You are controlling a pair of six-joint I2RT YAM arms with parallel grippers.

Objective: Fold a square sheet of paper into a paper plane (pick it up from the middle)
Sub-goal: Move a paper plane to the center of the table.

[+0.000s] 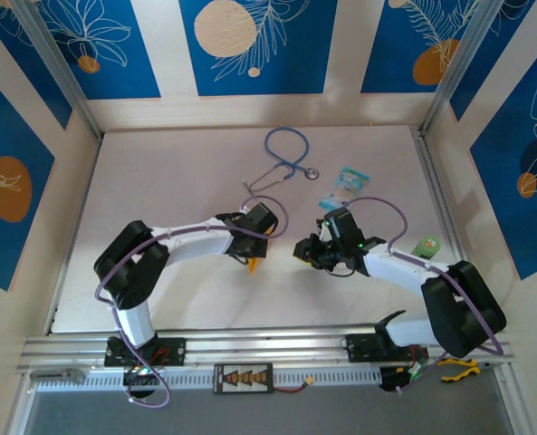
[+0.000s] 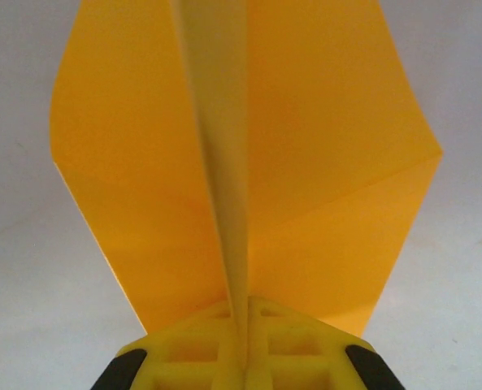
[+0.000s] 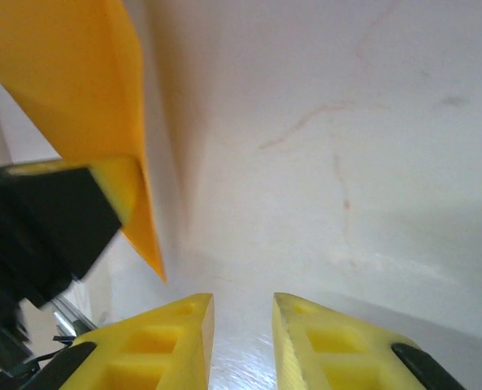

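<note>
The paper plane (image 2: 322,162), crisp-creased orange-yellow, is pinched in the left gripper (image 2: 244,329); the right gripper (image 3: 242,315) gapes narrowly, empty.

No text can be read anywhere; the print on the light-blue packet (image 1: 349,186) is too small

Yellow wedge fingers (image 3: 167,349) with square hollows, black trim at outer edges. Behind left claw (image 1: 253,264) and right claw (image 1: 301,250): black wrist housings (image 1: 340,231), white tubes (image 1: 191,243), bulky black joints (image 1: 137,263), looping purple cables (image 1: 377,199).
</note>
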